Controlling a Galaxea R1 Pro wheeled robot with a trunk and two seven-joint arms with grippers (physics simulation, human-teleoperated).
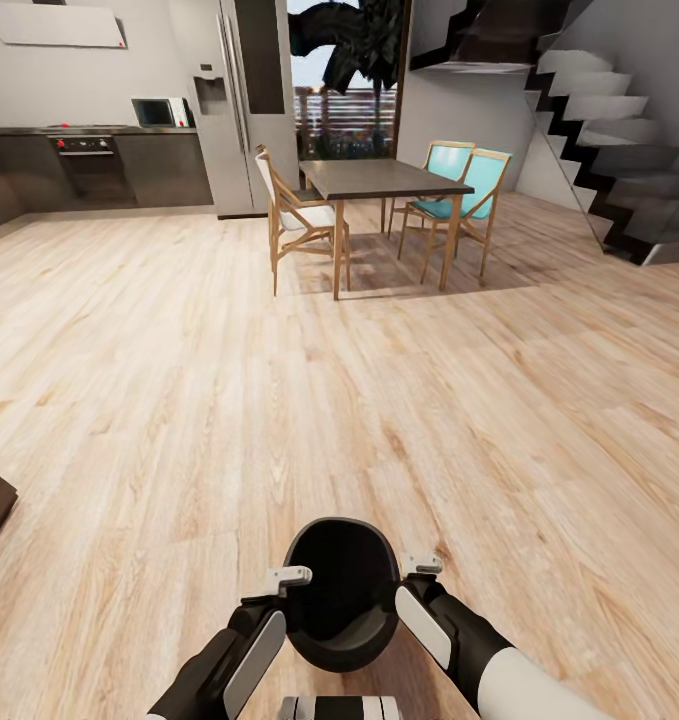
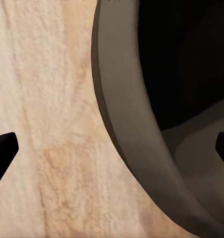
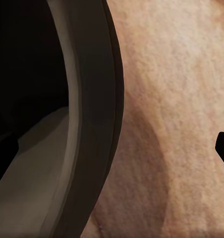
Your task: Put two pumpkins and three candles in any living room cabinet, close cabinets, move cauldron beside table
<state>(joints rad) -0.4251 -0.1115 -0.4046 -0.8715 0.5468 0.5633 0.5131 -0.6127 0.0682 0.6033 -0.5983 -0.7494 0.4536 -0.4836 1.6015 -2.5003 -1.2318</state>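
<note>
Black cauldron [image 1: 341,600], one, between two grippers, left [image 1: 285,578] and right [image 1: 420,566], fingers spread astride its rim.

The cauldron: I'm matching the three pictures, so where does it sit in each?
Head view: cauldron at bottom centre, between both grippers.
Left wrist view: its rim curves down the right half.
Right wrist view: its rim fills the left half.
Shared landmark: the pale wooden floor beside it.
</note>
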